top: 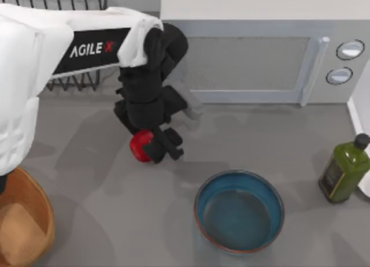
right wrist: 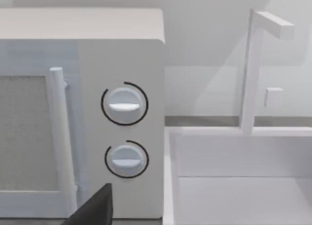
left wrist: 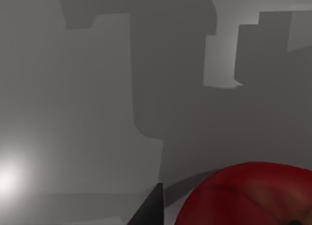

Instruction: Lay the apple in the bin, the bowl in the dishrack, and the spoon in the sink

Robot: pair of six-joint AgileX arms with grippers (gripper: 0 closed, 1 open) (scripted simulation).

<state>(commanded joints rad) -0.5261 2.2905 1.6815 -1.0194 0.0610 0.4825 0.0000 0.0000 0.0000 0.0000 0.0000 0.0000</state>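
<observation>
Between the black fingers of the left gripper [top: 151, 145], over the grey table [top: 104, 192] in front of the microwave, sits the small shiny red apple [top: 140, 146], pinched from both sides; the left wrist view shows its red skin [left wrist: 253, 196] close against a dark fingertip [left wrist: 148, 210] with the arm's shadow on the table beyond. The grip looks firm enough to carry, which I judge is the point: the apple has to travel to the round tan-orange wooden bin [top: 43, 206] at the table's lower left corner, well apart from the gripper. Nearer, toward the right, the wide teal-blue glazed bowl [top: 239, 211] stands upright and untouched, awaiting its turn for the black wire dishrack [top: 63, 1] behind the arm at upper left. A green oil bottle [top: 345, 169] stands at the right edge, near the white sink [right wrist: 239, 186] beside the white microwave [right wrist: 122, 88]. Whether the right gripper is spread or pressed together I cannot tell.
</observation>
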